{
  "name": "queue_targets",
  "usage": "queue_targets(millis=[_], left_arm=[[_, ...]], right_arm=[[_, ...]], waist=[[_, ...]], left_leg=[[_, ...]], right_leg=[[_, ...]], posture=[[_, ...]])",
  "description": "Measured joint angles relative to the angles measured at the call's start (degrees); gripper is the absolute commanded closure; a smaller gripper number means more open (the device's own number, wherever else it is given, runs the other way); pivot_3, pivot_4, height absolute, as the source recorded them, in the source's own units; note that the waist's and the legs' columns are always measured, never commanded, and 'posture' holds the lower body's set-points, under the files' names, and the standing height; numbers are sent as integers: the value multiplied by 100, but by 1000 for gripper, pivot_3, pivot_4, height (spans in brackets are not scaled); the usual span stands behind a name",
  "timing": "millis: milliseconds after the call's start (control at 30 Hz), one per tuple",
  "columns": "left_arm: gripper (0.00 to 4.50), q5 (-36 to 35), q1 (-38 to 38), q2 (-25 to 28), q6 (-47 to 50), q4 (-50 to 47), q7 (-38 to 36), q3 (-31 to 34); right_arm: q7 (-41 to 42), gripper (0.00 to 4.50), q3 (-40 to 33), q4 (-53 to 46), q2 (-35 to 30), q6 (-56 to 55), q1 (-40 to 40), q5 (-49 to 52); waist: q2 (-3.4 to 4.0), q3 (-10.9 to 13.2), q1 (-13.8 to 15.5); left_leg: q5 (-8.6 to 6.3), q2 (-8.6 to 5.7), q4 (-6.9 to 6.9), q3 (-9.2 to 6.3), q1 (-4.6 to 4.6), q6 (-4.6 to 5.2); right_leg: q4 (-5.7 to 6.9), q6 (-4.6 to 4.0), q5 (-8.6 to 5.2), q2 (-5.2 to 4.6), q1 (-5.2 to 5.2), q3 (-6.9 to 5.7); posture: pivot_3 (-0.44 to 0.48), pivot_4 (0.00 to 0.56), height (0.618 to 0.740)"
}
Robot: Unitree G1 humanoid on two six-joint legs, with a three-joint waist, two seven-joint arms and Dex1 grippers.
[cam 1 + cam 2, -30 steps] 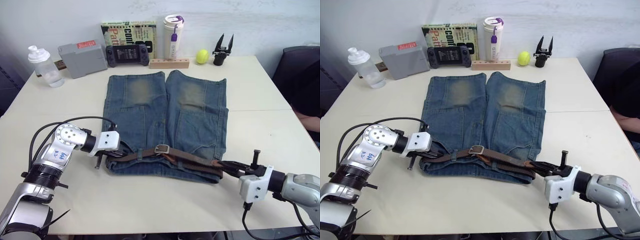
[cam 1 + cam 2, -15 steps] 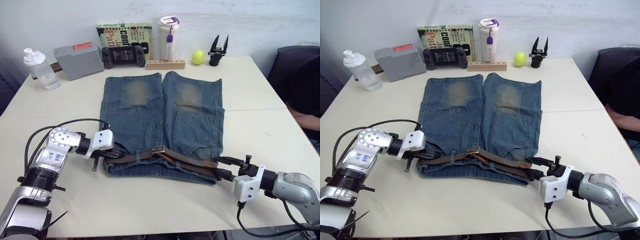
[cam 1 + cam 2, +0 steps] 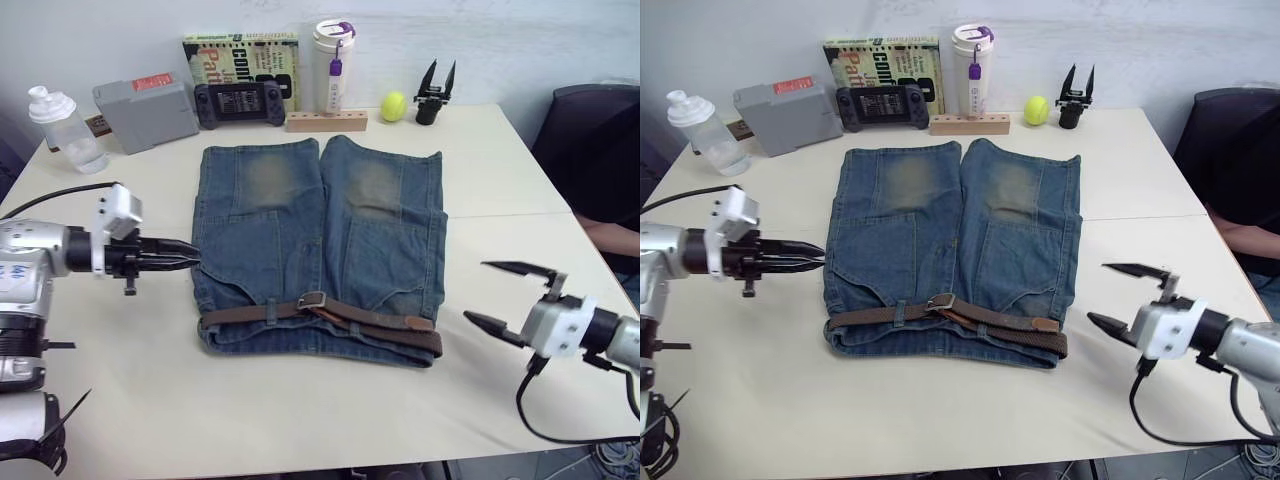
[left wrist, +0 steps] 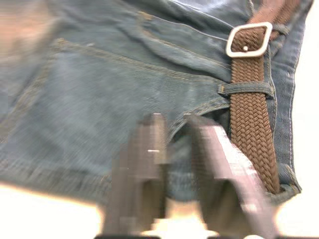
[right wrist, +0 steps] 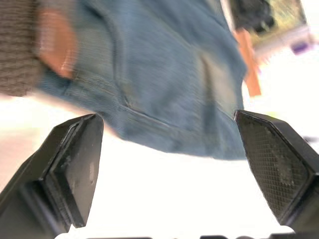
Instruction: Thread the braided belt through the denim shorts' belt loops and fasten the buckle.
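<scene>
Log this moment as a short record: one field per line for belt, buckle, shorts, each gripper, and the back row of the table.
belt: braided belt lies along the waistband, under a belt loop
buckle: buckle appears fastened
shorts: denim shorts flat on the table
left gripper: left gripper shut, holding nothing, beside the shorts
right gripper: right gripper open, apart from the belt
back row: bottle, grey box, tumbler, ball

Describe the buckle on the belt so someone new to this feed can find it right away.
Find the denim shorts spread in the middle of the table, then follow the braided belt along the waistband at their near edge. The buckle sits near the middle of that strap: a small silver rectangular frame, the only shiny metal on the dark-brown weave.
</scene>
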Motion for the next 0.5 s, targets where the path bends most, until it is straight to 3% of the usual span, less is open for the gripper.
queue_targets(millis=[100, 167, 300, 433, 500], left_arm=[[620, -247, 249, 35, 453, -71, 102, 271], [127, -460, 424, -80, 838, -249, 465, 571], [127, -833, 1025, -275, 1401, -817, 1111, 1162], [127, -1008, 1858, -472, 1778, -1530, 1613, 1545], [127, -1206, 2607, -858, 1978, -2227, 2002, 1802]], right_arm=[[222, 0, -201, -82, -61, 2120, -288, 1447], [387, 0, -353, -141, -233, 4081, -707, 2805], [628, 0, -497, -284, -320, 5565, -1151, 3580], [680, 0, -516, -261, -198, 5729, -1370, 3391], [636, 0, -407, -187, 77, 5495, -1499, 2890]], waist=[[2, 3, -4], [4, 10, 10], [8, 13, 15], [9, 14, -9], [6, 17, 4]], left_leg=[[-9, 4, -2, -10, 1, 16], [-13, 6, -7, -19, -5, 22], [-16, 7, -18, -20, -11, 23], [-25, 7, -17, -4, -19, 28], [-29, 7, -12, -3, -21, 27]], right_leg=[[3, -1, 1, -3, 0, 1], [1, -5, 1, -4, -6, -3], [-12, -11, -3, -5, -10, -9], [-16, -9, -2, -6, -21, 0], [-15, -7, -1, -6, -24, -1]], posture=[[0, 150, 713], [0, 150, 713], [0, 150, 713], [0, 150, 713], [0, 150, 713]])
